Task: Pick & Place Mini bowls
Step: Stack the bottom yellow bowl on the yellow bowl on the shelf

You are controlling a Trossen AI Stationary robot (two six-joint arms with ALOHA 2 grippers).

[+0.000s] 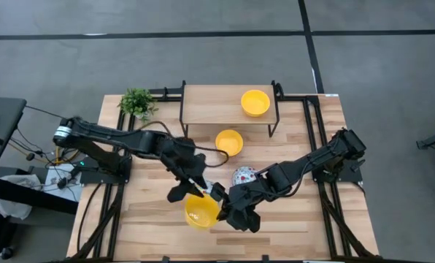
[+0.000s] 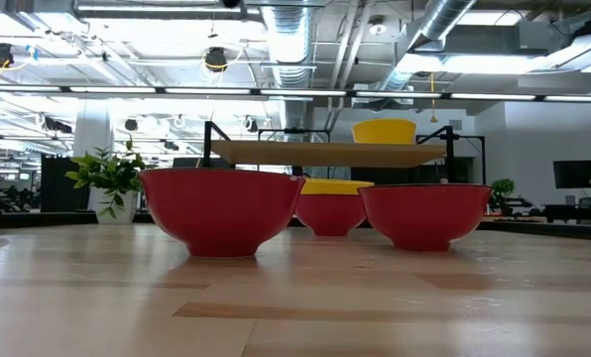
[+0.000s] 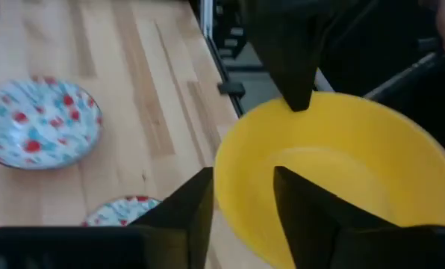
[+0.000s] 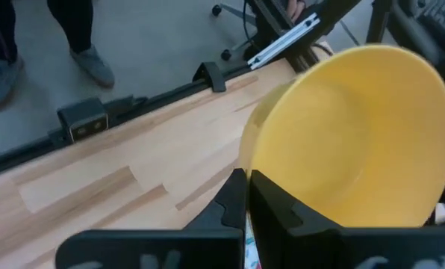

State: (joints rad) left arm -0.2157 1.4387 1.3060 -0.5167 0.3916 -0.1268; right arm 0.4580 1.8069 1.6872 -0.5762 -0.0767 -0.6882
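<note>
Both grippers are close to one yellow bowl (image 1: 201, 211) near the front edge of the table (image 1: 305, 226). The left gripper (image 1: 200, 186) has let go of its rim, its fingers apart, as the left wrist view shows (image 3: 241, 205). The right gripper (image 1: 225, 199) is closed on the rim from the other side, its fingers (image 4: 271, 196) nearly together around the wall. The bowl looks tilted, though whether it touches the table is hard to tell from above. Just beside the right arm lies a patterned bowl (image 1: 244, 176), white with red and blue flowers; the left wrist view shows two such bowls (image 3: 39, 123) on the wood. A second yellow bowl (image 1: 229, 142) sits mid-table in front of a small shelf (image 1: 210, 102), and a third (image 1: 255, 102) stands on that shelf. A green plant (image 1: 137, 102) stands at the far left corner. Feet of a person (image 4: 88, 63) show on the floor beyond the table.
</note>
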